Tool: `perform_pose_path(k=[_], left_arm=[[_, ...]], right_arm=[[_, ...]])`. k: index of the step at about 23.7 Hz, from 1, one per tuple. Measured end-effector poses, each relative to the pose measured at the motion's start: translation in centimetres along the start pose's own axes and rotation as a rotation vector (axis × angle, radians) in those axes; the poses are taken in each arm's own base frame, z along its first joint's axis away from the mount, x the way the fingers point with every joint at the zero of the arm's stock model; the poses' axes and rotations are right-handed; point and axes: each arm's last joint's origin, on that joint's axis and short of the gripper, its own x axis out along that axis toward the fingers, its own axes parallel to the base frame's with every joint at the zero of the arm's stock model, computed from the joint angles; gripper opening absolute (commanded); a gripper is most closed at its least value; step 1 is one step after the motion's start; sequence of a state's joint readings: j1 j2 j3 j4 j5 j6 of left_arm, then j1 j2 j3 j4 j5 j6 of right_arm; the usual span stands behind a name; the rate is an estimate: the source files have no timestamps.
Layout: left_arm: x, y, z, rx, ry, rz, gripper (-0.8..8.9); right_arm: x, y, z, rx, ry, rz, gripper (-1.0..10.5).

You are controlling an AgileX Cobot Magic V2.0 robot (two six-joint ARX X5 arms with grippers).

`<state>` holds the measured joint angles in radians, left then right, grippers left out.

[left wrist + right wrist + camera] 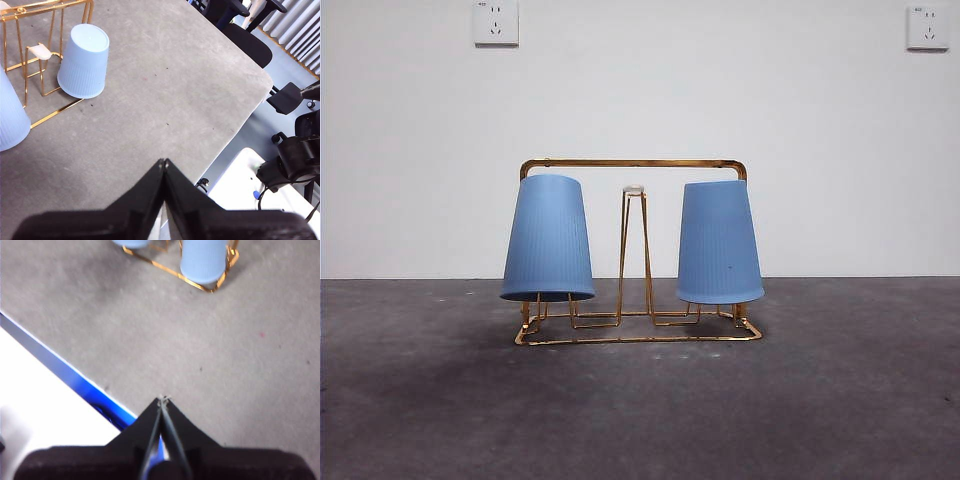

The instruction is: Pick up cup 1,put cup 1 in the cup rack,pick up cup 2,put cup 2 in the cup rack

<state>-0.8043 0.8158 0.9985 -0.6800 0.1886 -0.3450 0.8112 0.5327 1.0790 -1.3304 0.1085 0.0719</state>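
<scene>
You see a mottled grey table (840,400) against a plain white wall (410,150) with two white sockets (496,22) high up, and on it the gold wire cup rack (633,250) with its arched frame. Both tall light-blue ribbed tumblers hang upside down on the rack's prongs: cup 1 (720,243), marked by a dark speck, at one end, and cup 2 (549,239) at the other, with a white-tipped prong (634,190) bare between them. Your left gripper (164,161) and right gripper (163,399) both sit well away from the rack near the table's edges, each with jaws pressed together and holding nothing.
</scene>
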Motion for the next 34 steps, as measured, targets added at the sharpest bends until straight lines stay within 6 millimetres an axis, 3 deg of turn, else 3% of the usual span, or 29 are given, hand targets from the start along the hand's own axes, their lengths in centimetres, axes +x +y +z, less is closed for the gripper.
perform_pose_path(k=[8,14,16,19,21,25,28,34], left_arm=[[0.0,0.0,0.2,0.008,-0.033,0.025,-0.03],[-0.5,1.0,1.5,0.147,-0.236,0.414,-0.03],[-2.1,1.9,2.2,0.220,-0.324,0.518,-0.03],[-5.9,3.1,2.6,0.346,-0.440,0.512,-0.03],[-7.5,3.8,1.8,0.407,-0.479,0.510,-0.03],[-9.0,5.0,-0.2,0.426,-0.517,0.670,-0.03],[-8.7,6.1,-2.1,0.416,-0.522,0.750,-0.03],[-6.4,8.5,-6.9,0.406,-0.551,0.797,-0.03]], right_arm=[[0.0,-0.1,-0.2,-0.003,0.019,-0.024,0.0],[0.0,-0.1,-0.2,-0.003,0.019,-0.027,0.0],[0.0,-0.1,-0.2,-0.003,0.020,-0.028,0.0],[0.0,-0.1,-0.2,-0.003,0.021,-0.028,0.0],[0.0,-0.1,-0.2,-0.003,0.021,-0.028,0.0],[0.0,-0.1,-0.2,-0.003,0.021,-0.028,0.0],[0.0,-0.1,-0.2,-0.003,0.021,-0.028,0.0],[0.0,-0.1,-0.2,-0.003,0.021,-0.035,0.0]])
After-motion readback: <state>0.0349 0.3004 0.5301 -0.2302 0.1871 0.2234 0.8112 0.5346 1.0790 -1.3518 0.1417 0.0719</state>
